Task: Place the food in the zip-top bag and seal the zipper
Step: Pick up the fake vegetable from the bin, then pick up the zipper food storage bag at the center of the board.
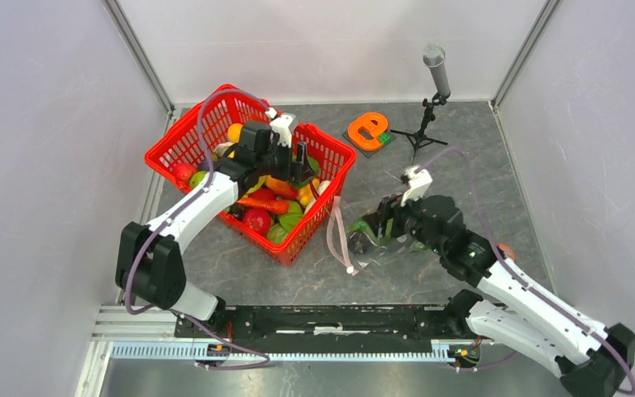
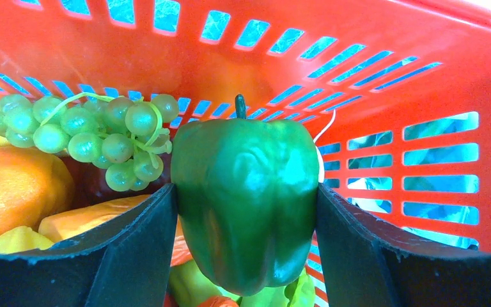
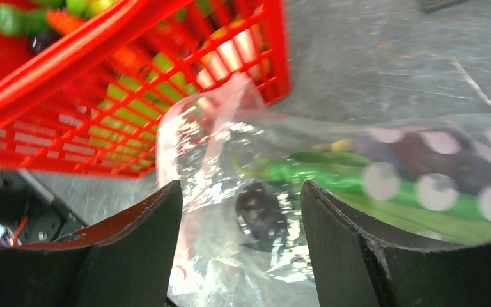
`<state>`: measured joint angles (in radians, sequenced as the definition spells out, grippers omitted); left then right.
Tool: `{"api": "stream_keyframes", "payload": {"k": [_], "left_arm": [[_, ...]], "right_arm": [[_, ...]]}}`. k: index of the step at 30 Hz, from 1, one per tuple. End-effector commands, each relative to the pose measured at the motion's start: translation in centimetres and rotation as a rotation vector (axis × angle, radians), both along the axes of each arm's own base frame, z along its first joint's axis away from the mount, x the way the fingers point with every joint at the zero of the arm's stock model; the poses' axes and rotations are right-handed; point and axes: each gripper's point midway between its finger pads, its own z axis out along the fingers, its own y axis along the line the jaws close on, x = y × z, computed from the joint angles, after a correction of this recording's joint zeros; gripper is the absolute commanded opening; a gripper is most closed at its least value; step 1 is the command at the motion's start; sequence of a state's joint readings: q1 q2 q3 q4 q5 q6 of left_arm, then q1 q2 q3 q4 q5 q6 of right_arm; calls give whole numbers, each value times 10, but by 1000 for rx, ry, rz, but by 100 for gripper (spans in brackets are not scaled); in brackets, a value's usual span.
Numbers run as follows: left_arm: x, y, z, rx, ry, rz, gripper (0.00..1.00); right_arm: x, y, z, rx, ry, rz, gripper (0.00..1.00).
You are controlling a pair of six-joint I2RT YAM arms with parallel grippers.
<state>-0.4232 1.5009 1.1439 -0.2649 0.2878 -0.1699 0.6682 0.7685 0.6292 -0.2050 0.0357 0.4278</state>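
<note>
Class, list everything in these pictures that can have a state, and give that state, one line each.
left hand, shut on the green pepper, inside the red basket.
green pepper, gripped, upright, stem up.
right hand, open, fingers above the zip-top bag.
zip-top bag, crumpled, green food inside.
zipper, unsealed, strip looped apart.
red basket, upright, well filled.

— What colours are seen at the basket (image 2: 358, 57)?
— Red, slotted; a glossy green pepper (image 2: 246, 198) and pale green grapes (image 2: 83, 131) are shown.
— And the bag (image 3: 332, 137)?
— Clear, patterned with pale dots.
</note>
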Motion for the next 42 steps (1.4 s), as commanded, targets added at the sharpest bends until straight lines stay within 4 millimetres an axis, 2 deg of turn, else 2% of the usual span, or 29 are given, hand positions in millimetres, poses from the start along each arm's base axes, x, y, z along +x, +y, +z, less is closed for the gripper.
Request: {"api": "stream_keyframes", "payload": {"k": [1, 10, 12, 15, 21, 28, 30, 33, 36, 42], "left_arm": [[-4, 4, 24, -9, -71, 9, 18], [-12, 32, 49, 26, -140, 130, 19], [-14, 38, 54, 25, -159, 156, 20], [-16, 45, 57, 36, -178, 183, 21], [-17, 54, 59, 46, -200, 219, 23], [-18, 57, 62, 49, -214, 231, 24], [-18, 58, 63, 49, -216, 231, 25], [-18, 60, 63, 54, -217, 238, 25], [-18, 61, 63, 54, -222, 246, 26], [-20, 63, 62, 57, -219, 247, 27]], "right_arm": [[-13, 23, -2, -89, -56, 37, 73], [-32, 51, 7, -236, -231, -73, 78], [-37, 56, 7, -288, -264, -102, 81], [-35, 58, 2, -370, -273, -148, 84], [-32, 69, -6, -428, -294, -186, 87], [-33, 82, -19, -421, -281, -164, 87], [-32, 85, -17, -416, -280, -163, 86], [-30, 85, -19, -429, -281, -183, 87], [-27, 80, -31, -457, -273, -227, 85], [-23, 54, -53, -465, -240, -322, 69]]}}
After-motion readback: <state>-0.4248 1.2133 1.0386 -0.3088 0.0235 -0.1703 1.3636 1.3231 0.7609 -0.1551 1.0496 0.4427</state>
